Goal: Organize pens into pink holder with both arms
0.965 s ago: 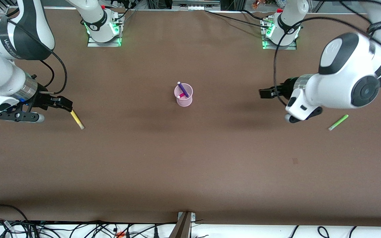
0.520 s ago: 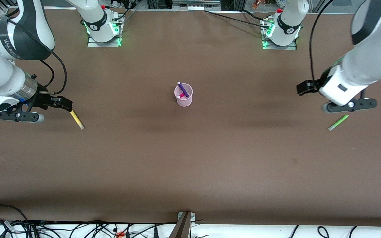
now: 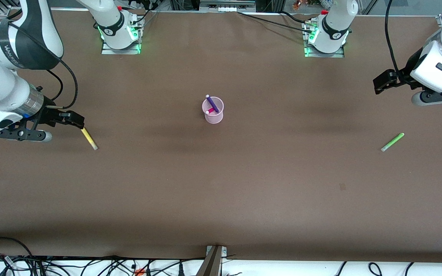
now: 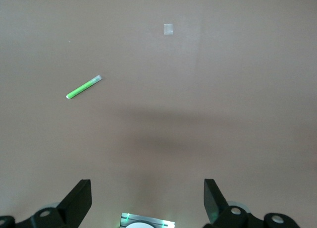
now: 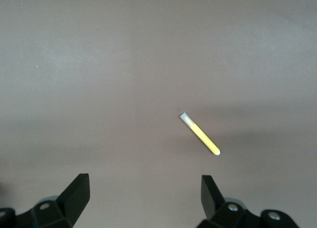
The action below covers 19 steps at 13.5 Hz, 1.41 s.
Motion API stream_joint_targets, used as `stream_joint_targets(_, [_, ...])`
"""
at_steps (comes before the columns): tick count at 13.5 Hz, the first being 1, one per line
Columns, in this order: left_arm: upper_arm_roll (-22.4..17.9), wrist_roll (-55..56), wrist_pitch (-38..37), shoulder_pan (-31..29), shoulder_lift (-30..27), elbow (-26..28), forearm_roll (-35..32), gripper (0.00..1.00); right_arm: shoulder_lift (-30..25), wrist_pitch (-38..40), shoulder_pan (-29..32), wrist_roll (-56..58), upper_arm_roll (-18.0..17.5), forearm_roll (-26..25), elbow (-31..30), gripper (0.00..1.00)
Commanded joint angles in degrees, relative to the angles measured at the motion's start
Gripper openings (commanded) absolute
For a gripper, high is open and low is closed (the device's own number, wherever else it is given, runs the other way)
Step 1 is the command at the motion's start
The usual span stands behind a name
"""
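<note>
Pens sit in three places on the brown bench (image 3: 221,184). The pink holder (image 3: 213,111) stands upright near the middle of the bench, and two pens lean inside it: the purple pen (image 3: 212,103), whose pale cap pokes above the rim, and the magenta-pink pen (image 3: 209,111), lower in the cup.

The yellow pen (image 3: 89,138) lies flat toward the right arm's end of the bench, its pale cap end nearer the front camera. The right hand (image 3: 73,119) hangs over the end of that pen that points toward the robots — its fingers stand apart and hold nothing. In the right wrist view the yellow pen (image 5: 200,134) lies on bare bench above the two black fingertips (image 5: 79,188), not between them.

The light green pen (image 3: 392,142) lies flat toward the left arm's end of the bench, well apart from the holder. The left hand (image 3: 382,82) is up in the air over bare bench, farther from the front camera than the green pen — its fingers are spread wide and empty. The left wrist view shows the green pen (image 4: 83,86) off to one side of the fingertips (image 4: 81,196), with a small pale square mark (image 4: 168,28) on the bench.
</note>
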<state>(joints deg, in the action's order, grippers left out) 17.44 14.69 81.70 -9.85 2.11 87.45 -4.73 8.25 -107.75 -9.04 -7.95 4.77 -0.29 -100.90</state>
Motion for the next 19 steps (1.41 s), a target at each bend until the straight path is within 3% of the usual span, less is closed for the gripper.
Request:
stream_joint_targets(1, [0.8,-2.1,2.6,-1.3,-2.3,3.6,-1.5,1.00,-0.4,1.1,0.2,1.5,0.0,-0.1,0.5,0.99])
stream_joint_targets(5, [0.3,-5.5,2.3,-1.5,0.1,0.1,-1.2,1.00,-0.3,1.3,0.2,2.0,-0.1,-0.3,1.7,1.00])
stream_joint_targets(12, [-0.5,-4.7,1.9,1.6,0.6,-0.1,-0.4,1.00,-0.3,1.4,0.2,1.9,0.0,-0.2,1.9,1.00])
stream_joint_targets(15, [-14.7,-5.5,1.5,14.7,-0.6,0.9,0.9,1.00,-0.2,1.4,0.2,1.9,0.0,-0.2,1.8,1.00])
stream_joint_targets(16, [-17.8,-5.6,1.5,17.5,-1.2,1.7,1.1,1.00,-0.2,1.4,0.2,1.8,0.0,-0.2,1.8,1.00])
stream_joint_targets(17, [-19.8,-5.6,1.6,19.9,-2.2,2.7,1.6,1.00,-0.1,1.4,0.2,1.8,0.0,-0.2,1.8,1.00])
stream_joint_targets(19, [-20.0,-4.7,0.6,20.7,-2.5,3.2,1.7,1.00,-0.1,1.8,0.2,1.5,0.0,-0.2,1.8,1.00])
